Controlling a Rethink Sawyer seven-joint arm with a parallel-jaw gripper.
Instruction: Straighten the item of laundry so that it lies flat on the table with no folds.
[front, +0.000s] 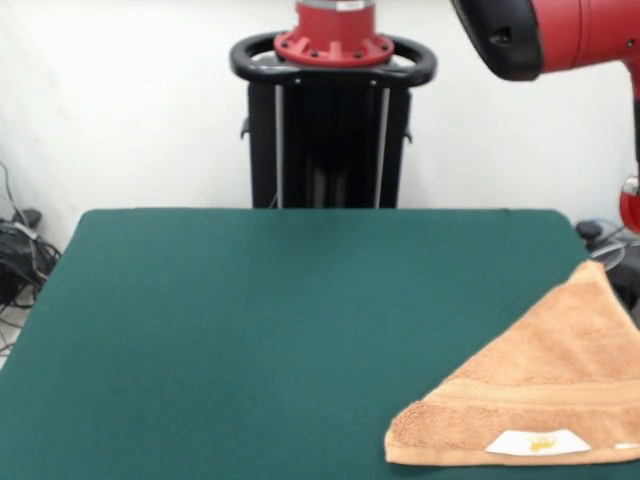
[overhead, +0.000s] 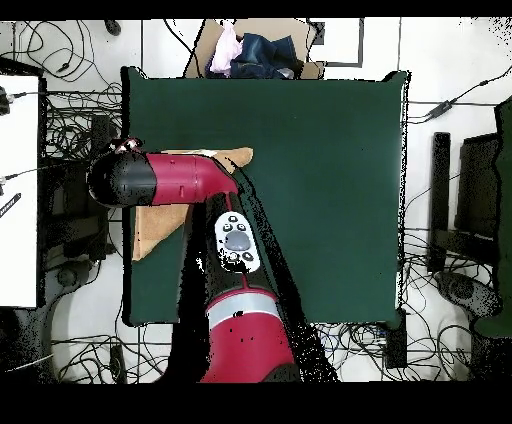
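- Towel (front: 540, 400): peach-orange terry with a looped, nubby pile, doubled over into a triangle rather than lying flat as a square.
- Woven band (front: 520, 392) ran as a flatter ribbed stripe across the triangle, above its bottom edge.
- White sewn label (front: 537, 441) with a small yellow mark sat at the bottom edge, facing the front camera.
- Left corner of the triangle was rounded and thick, with layers stacked; the apex pointed toward the table's far right corner.
- Front view: towel lay at the right near part of the table (front: 250, 320), cut off by the picture's right edge.
- Overhead view: towel (overhead: 150, 230) lay just inside the table's left edge, one tip poking out beyond the arm's far side and the rest mostly covered by the arm.
- Arm (overhead: 190, 180): glossy red shell with a black rounded end cap, reaching across directly above the towel; in the front view it (front: 560, 35) showed only at the top right.
- Pincer did not show in either view, as it was hidden under the arm or past the edge, so I cannot tell whether it was apart or together, nor how near it was to the towel.
- Table top (overhead: 320, 180) was dark green, matte and felt-like, rectangular, much wider than the towel.
- Black pedestal (front: 330, 140) with a red collar stood before a plain white wall (front: 120, 100).
- Cables (overhead: 60, 130) were tangled on the floor around the table.
- Cardboard box (overhead: 255, 50) with bundled clothes sat beyond the table's top edge in the overhead view.
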